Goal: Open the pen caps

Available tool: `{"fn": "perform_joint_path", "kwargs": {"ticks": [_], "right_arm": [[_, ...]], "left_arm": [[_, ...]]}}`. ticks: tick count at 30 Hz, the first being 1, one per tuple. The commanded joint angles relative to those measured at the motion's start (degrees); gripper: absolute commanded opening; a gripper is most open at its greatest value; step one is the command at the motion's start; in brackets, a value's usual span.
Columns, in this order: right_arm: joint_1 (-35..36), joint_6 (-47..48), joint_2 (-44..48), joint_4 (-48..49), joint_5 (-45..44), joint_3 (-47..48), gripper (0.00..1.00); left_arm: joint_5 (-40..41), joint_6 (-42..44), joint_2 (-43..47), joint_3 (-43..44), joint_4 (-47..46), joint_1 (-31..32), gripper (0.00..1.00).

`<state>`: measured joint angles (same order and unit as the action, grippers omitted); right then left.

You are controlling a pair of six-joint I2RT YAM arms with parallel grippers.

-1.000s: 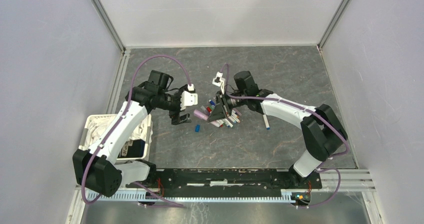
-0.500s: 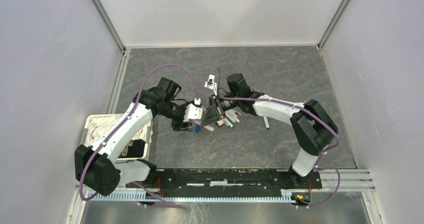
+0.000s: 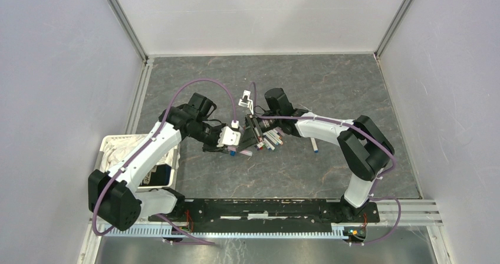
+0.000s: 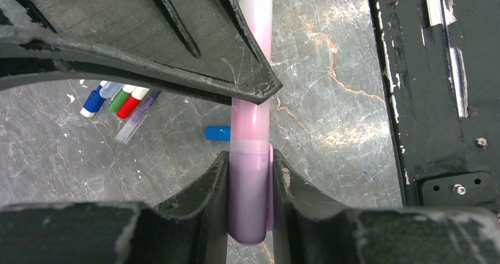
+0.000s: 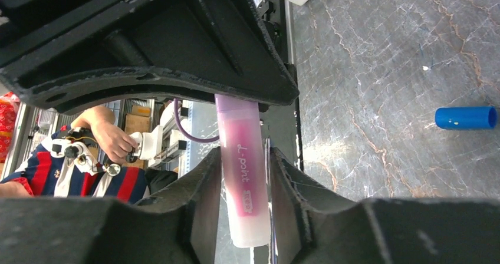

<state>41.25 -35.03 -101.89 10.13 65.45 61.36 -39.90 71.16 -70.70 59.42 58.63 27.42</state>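
Observation:
A pink pen (image 4: 255, 116) with a lilac cap (image 4: 247, 199) hangs above the table, held between both grippers. My left gripper (image 4: 250, 164) is shut on the lilac cap. My right gripper (image 5: 244, 158) is closed around the pink barrel (image 5: 239, 128), and one of its fingers (image 4: 177, 52) crosses the top of the left wrist view. In the top view the two grippers meet nose to nose, left (image 3: 236, 148) and right (image 3: 252, 139). A loose blue cap (image 3: 232, 152) lies on the table just below them. Several capped pens (image 3: 271, 139) lie in a pile behind the right gripper.
One pen (image 3: 314, 144) lies alone to the right of the pile. A white basket (image 3: 112, 143) stands at the table's left edge beside the left arm. A black rail (image 3: 265, 208) runs along the near edge between the arm bases.
My left arm moved a little toward the near edge, and its jaws closed on the lilac cap. The right arm shifted a little left with the pen.

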Motion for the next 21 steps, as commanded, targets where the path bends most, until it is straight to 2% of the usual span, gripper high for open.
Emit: {"fn": "perform_joint_path", "kwargs": {"ticks": [1,13,16,18,21], "right_arm": [[0.34,-0.58,-0.99,3.14,-1.47,2.75,0.43],[1.50,1.18,-0.56,2.04,-0.54,2.24,0.44],[1.78,4.52,-1.50,-2.42,-0.51,4.81,0.46],[1.80,4.90,-1.64,-3.36,-0.80,5.58,0.41],[1.63,5.85,-1.41,-4.99,-1.32,5.61,0.22]], "left_arm": [[-1.69,0.26,0.51,0.25,-0.80,0.71,0.02],[-0.84,-0.07,-0.07,2.00,-1.06,0.72,0.02],[-0.38,0.48,-1.08,2.92,-1.08,0.71,0.02],[-0.22,0.39,-1.50,3.68,-1.07,0.78,0.02],[0.05,0.39,-1.40,4.33,-1.06,0.78,0.02]]}}
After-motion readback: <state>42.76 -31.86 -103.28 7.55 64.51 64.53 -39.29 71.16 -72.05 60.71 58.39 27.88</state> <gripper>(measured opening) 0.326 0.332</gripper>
